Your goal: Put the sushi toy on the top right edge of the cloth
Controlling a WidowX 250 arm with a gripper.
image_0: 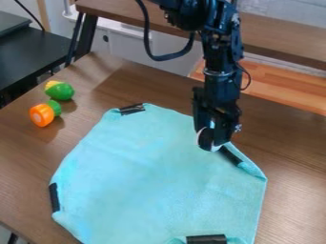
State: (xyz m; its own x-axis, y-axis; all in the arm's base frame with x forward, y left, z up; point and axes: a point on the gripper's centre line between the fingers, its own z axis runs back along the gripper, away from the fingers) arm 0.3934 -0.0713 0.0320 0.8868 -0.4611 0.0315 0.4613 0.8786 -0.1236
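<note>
Right of centre, the black two-finger gripper [214,136] is pinching what looks like the round black-and-white sushi toy [205,139], presumably for edge placement on the turquoise fabric cloth [153,176].

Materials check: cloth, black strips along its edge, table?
Cloth: soft, matte fabric, maybe microfiber or terry; slightly fuzzy surface, folded edge at right.
Black strips: probably tape, slight sheen; the upper-left one looks wrinkled.
Table: wood or wood-look laminate, satin finish; brown grain streaks and soft reflections. Can't tell solid from laminate.
</note>
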